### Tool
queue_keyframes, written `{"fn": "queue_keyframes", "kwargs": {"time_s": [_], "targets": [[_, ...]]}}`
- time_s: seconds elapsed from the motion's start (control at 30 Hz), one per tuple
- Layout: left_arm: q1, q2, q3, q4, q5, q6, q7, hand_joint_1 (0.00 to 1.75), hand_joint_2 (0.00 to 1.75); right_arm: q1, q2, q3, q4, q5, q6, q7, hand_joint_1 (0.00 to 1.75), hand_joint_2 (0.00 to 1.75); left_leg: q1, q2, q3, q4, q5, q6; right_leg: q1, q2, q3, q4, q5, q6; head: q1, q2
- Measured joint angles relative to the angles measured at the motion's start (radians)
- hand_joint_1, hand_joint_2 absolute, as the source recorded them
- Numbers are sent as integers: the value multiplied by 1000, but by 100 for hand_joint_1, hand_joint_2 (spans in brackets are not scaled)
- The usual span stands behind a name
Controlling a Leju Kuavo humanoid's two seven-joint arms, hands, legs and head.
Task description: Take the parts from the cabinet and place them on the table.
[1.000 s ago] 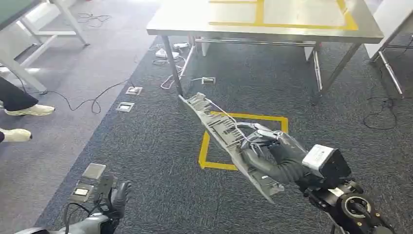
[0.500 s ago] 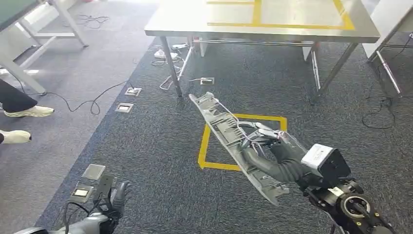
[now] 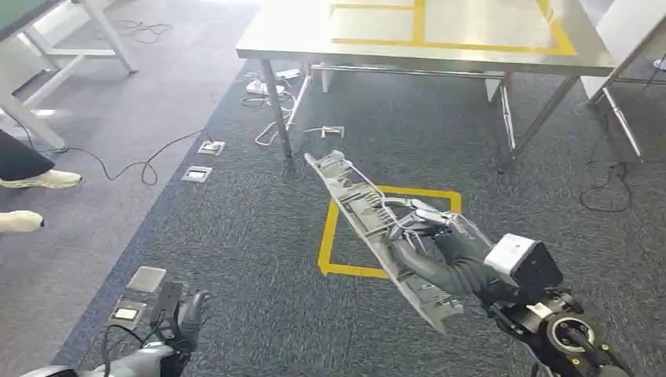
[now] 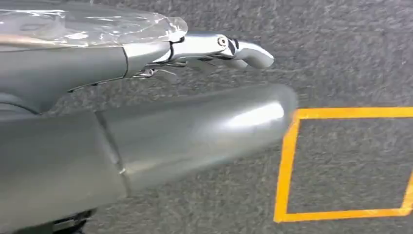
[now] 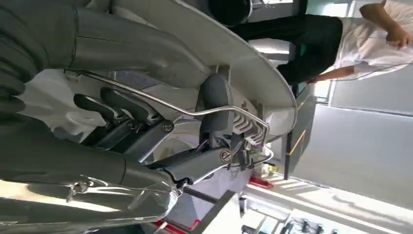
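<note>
A long grey plastic part (image 3: 369,228) with ribs and a thin wire along it hangs above the carpet, gripped near its lower half by my right hand (image 3: 436,251). In the right wrist view the fingers (image 5: 146,126) wrap the same grey part (image 5: 234,73). The steel table (image 3: 290,39) with yellow tape lines stands ahead, beyond the part's far tip. My left hand (image 3: 188,314) hangs low at the left, holding nothing; in the left wrist view its fingers (image 4: 229,48) lie apart over the carpet.
A yellow tape square (image 3: 330,236) marks the dark carpet under the part. Cables and floor sockets (image 3: 208,147) lie left of the table leg (image 3: 275,110). A person's shoes (image 3: 39,179) stand at the far left. Another table's legs (image 3: 620,118) are at the right.
The view has shifted slightly as I move toward the table. The part stays in my right hand, its tip a little further to the right.
</note>
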Motion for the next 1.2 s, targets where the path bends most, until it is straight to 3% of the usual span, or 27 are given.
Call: {"fn": "queue_keyframes", "kwargs": {"time_s": [0.07,0.1,0.13,0.2,0.23,0.27,0.3,0.33,0.37,0.43,0.47,0.5,0.53,0.6,0.63,0.67,0.7,0.77,0.8,0.83,0.93,0.97,1.0,1.03,1.1,1.17,1.2], "targets": [[-1,0,0,0,-1,0,0,0,0,2,0,-2,0,0,-1,0,175,175,0,3,4,1,-4,2,-2,-2,-84,164,-76,1,2,0],[0,0,0,0,-2,0,1,0,0,6,0,-2,1,3,-1,0,175,175,0,4,6,1,-7,1,-3,-3,-120,223,-95,6,3,0],[1,-1,0,0,-2,0,2,0,0,12,0,-2,1,3,-1,0,175,175,1,5,10,2,-11,-1,-5,-4,-139,246,-94,10,3,0],[2,-4,0,0,-5,-2,5,0,0,16,0,-2,1,4,-1,1,175,175,5,2,23,3,-22,-9,-13,-5,-105,152,-22,16,3,0],[2,-5,0,0,-6,-2,6,0,0,16,0,-3,1,5,-2,1,175,175,8,0,34,7,-30,-15,-18,-5,-59,44,44,21,3,0],[2,-5,0,0,-6,-2,7,0,0,16,0,-3,1,6,-2,1,175,175,10,0,40,10,-40,-23,-22,1,-25,-45,83,25,5,0],[-1,-3,0,0,-6,-2,8,0,0,18,0,-4,2,6,-3,2,175,175,10,-2,40,11,-41,-29,-14,12,-23,-53,44,22,11,0],[-4,-3,0,0,-6,-2,9,0,0,18,0,-4,2,7,-3,2,175,175,9,-3,31,15,-45,-37,-10,10,-7,-65,35,0,14,0],[-3,-4,0,0,-7,-2,10,0,0,22,0,-5,2,8,-3,3,175,175,8,-3,30,15,-46,-42,-10,9,-10,-63,54,-13,5,0],[-2,-3,0,0,-8,-2,10,0,0,24,0,-6,2,9,-4,3,175,175,9,-3,37,18,-47,-51,-10,4,1,-64,51,-27,3,0],[-3,-3,-1,0,-8,-2,10,0,0,24,0,-7,-1,9,-4,2,175,175,9,17,26,45,-49,-54,-13,2,11,-72,49,-31,0,0],[-8,-3,-1,0,-9,-2,8,0,0,24,0,-9,-1,9,-4,3,175,175,6,44,-9,105,-53,-57,-13,-4,21,-74,46,-37,-9,0],[-12,-5,-1,0,-9,-2,9,0,0,24,0,-9,-1,9,-4,3,175,175,7,58,-63,189,-74,-60,-11,-8,28,-77,40,-44,-17,0],[-11,-5,-1,0,-9,-2,9,0,0,24,0,-9,-1,9,-4,2,175,175,6,66,-171,335,-125,-61,-5,-13,40,-77,25,-49,-20,0],[-8,-5,-1,0,-9,-2,10,0,0,24,0,-9,-1,9,-4,2,175,175,6,66,-202,360,-126,-58,-4,-14,48,-77,18,-50,-21,0],[-6,-6,-1,0,-8,-2,10,0,0,25,0,-9,0,9,-5,3,175,175,5,66,-210,340,-102,-54,-2,-14,58,-77,9,-50,-23,0],[-6,-6,-1,0,-9,-2,10,0,0,25,0,-9,0,9,-5,3,175,175,3,66,-195,280,-59,-47,-1,-15,72,-77,-1,-50,-24,0],[-7,-4,-1,0,-8,-2,10,0,0,25,0,-9,-1,10,-5,3,175,175,-8,71,-124,86,62,-27,0,-19,101,-79,-23,-47,-27,0],[-7,-2,-1,0,-8,-2,10,0,0,25,0,-9,-1,10,-5,3,175,175,-17,86,-108,23,98,-15,0,-22,94,-81,-32,-45,-26,0],[-10,-1,-1,0,-8,-2,10,0,0,25,0,-9,-1,10,-4,3,175,175,-23,88,-108,26,55,-19,3,-19,111,-84,-37,-37,-21,0],[-8,0,-1,0,-5,-2,10,0,0,28,0,-10,-6,13,-3,5,175,175,-23,79,-90,15,50,-5,3,-25,132,-93,-40,-21,-22,0],[-6,0,-1,0,-5,-2,10,0,0,28,0,-10,-8,13,-3,7,175,175,-16,74,-71,7,50,-2,3,-25,124,-81,-49,-15,-20,0],[-6,-1,-1,0,-6,-2,8,0,0,28,0,-10,-8,13,-2,7,175,175,-18,72,-57,5,41,2,2,-20,107,-33,-49,-16,-16,0],[-6,-1,-1,0,-6,-2,7,0,0,26,0,-10,-9,13,-2,6,175,175,-18,70,-47,5,33,7,1,-19,65,45,-57,-15,-11,0],[-6,-2,-1,0,-6,-2,7,0,0,30,-1,-10,-8,13,-2,6,175,175,-19,66,-25,5,12,11,3,-18,-36,191,-116,-13,-9,0],[-2,-2,-1,0,-6,-2,8,0,0,34,-2,-10,-8,13,-2,7,175,175,-20,60,7,5,-12,11,2,-18,-95,231,-180,-8,-7,0],[0,-4,-1,0,-6,-2,8,0,0,34,-2,-10,-8,13,-2,7,175,175,-20,56,27,6,-26,11,2,-18,-100,198,-174,-8,-7,0]]}}
